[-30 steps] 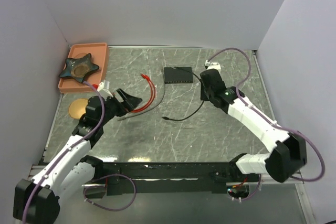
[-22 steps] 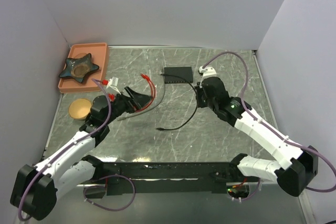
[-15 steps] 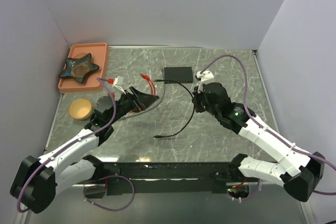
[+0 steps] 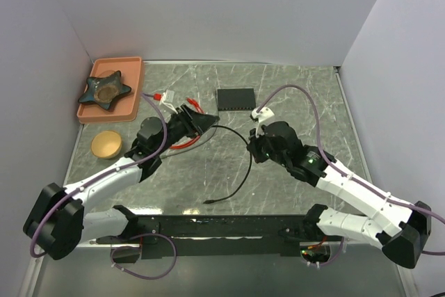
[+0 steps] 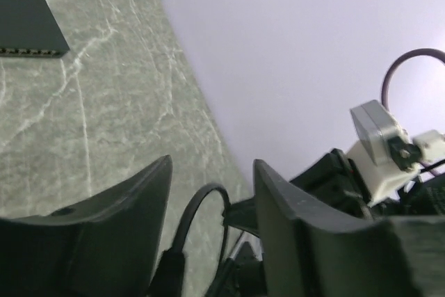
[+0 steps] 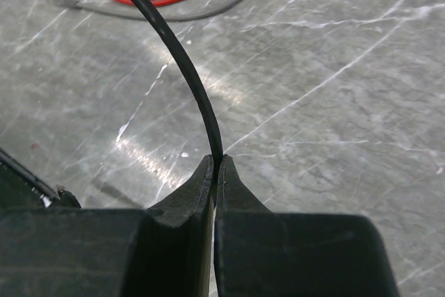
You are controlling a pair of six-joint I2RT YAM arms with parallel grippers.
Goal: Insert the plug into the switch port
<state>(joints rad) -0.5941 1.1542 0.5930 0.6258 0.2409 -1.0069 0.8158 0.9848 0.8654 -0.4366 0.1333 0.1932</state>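
Plug end (image 5: 169, 273) of black cable (image 4: 251, 168) sat between the parted fingers of left gripper (image 4: 203, 122), apparently not clamped. Right gripper (image 6: 216, 172) was pinched tight on the cable mid-length. Switch (image 4: 236, 98) lay near, beyond and right of left gripper. Its long axis ran left-right, port row (image 5: 31, 51) facing the arms. Left gripper was nearer.

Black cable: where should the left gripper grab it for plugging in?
Probably the thicker end piece, not the thin loop: it looks stiffer and lies between the left gripper's open fingers. Close across its sides, leaving the tip free.
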